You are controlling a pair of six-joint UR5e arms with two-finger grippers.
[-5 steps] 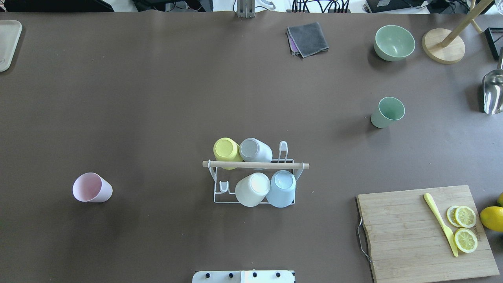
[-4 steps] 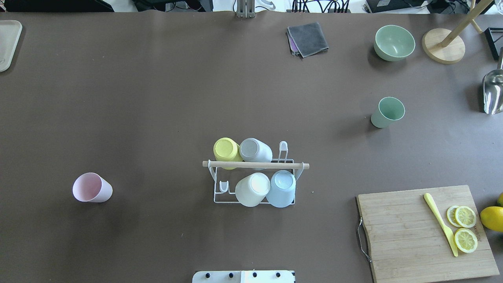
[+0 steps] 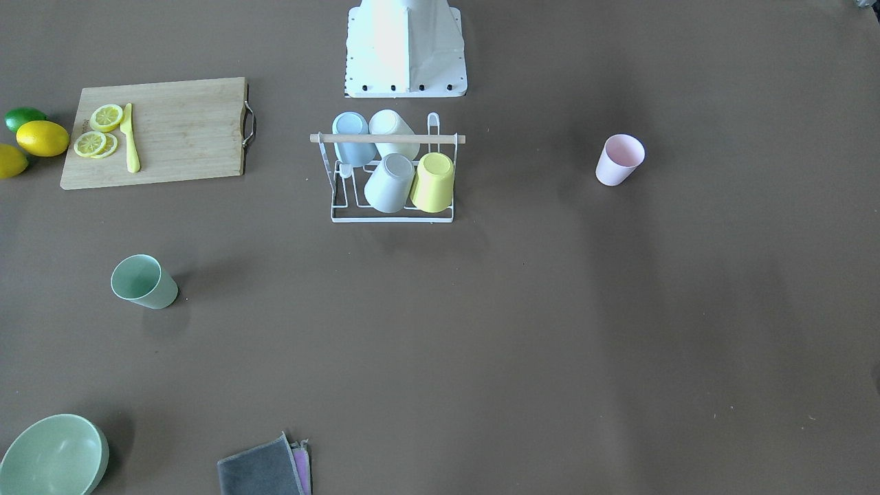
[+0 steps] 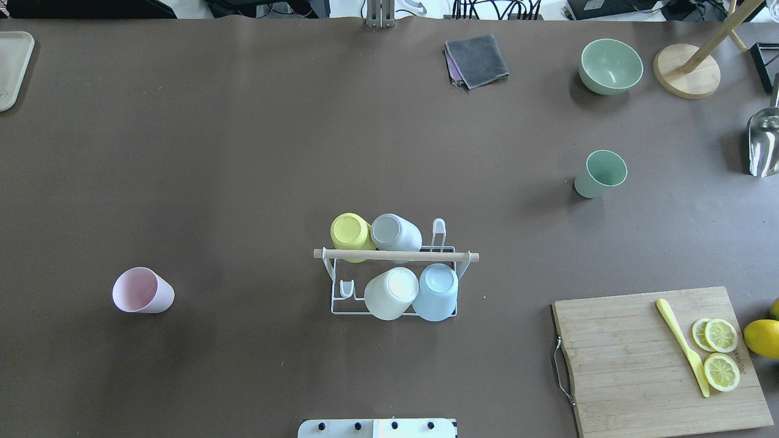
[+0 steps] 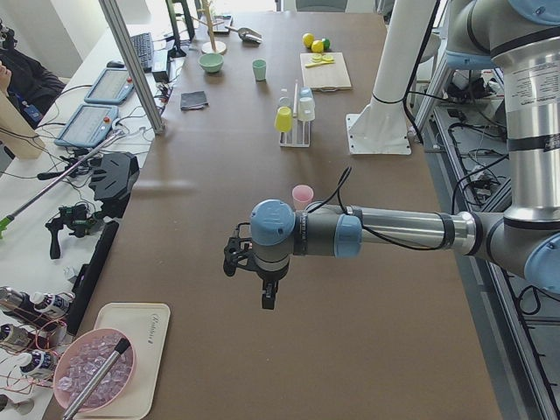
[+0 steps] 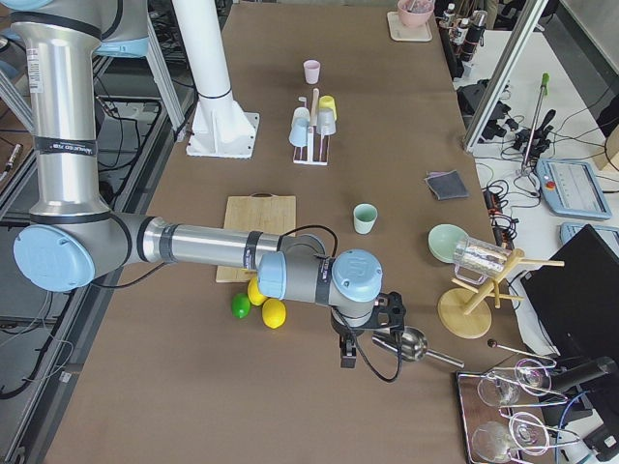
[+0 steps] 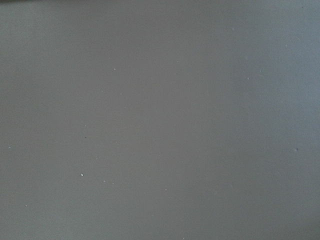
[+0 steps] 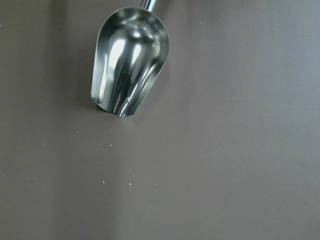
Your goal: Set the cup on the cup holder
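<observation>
The white wire cup holder (image 4: 332,304) with a wooden rod handle (image 4: 462,257) stands mid-table near the robot base and also shows in the front view (image 3: 388,139). Yellow (image 4: 349,231), grey (image 4: 392,231), white (image 4: 389,293) and light blue (image 4: 437,291) cups sit upside down on its prongs. A pink cup (image 4: 141,291) stands upright to its left. A green cup (image 4: 599,173) stands upright at the far right. My left gripper (image 5: 268,297) hangs over bare table, left of the pink cup (image 5: 303,194). My right gripper (image 6: 348,354) hangs beside a metal scoop (image 8: 127,60). I cannot tell whether either is open.
A wooden cutting board (image 4: 633,359) with lemon slices (image 4: 721,353) and a yellow knife (image 4: 681,347) lies front right, with lemons (image 4: 762,337) beside it. A green bowl (image 4: 610,66), a grey cloth (image 4: 476,59), a wooden stand (image 4: 686,78) and a tray (image 4: 11,67) line the far edge.
</observation>
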